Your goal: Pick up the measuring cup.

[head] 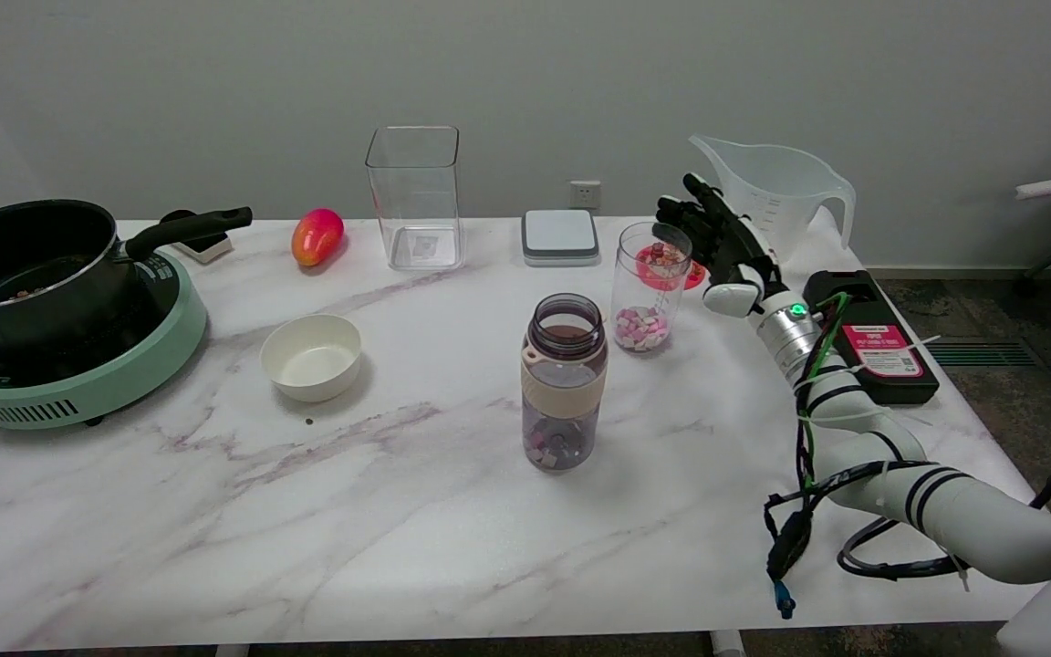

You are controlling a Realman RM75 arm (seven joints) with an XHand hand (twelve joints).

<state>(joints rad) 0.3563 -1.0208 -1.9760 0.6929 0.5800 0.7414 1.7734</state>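
The marble-patterned table (306, 547) is carrying all items. Nearest the camera, a tinted water bottle (564, 380) with a beige band is standing upright and uncapped, with small pieces lying in its bottom. To its left, a white bowl (312, 356) is sitting upright. Further left, a green induction cooker (97, 379) is supporting a black pot (28, 274), whose handle is pointing right.

Behind the bottle, a clear tumbler (649, 287) is standing upright with pink and white pieces in its base. A red disc-shaped object (691, 274) is lying just behind it, partly hidden. A black device (872, 336) with a pink label is lying at the right edge of the table.

The right hand (724, 245) is hovering just right of the tumbler, with the fingers extending toward the far side and spread moderately apart. It is holding nothing. Contact with the tumbler cannot be determined from this view.

The measuring cup (776, 196), translucent with a handle on its right side, is standing upright at the far right of the table, just beyond the fingertips (695, 185). A small gap is appearing between them.

Along the far edge, a grey-and-white scale (560, 237), a tall clear square container (414, 196) and a red-orange mango (317, 236) are sitting well apart from the measuring cup.
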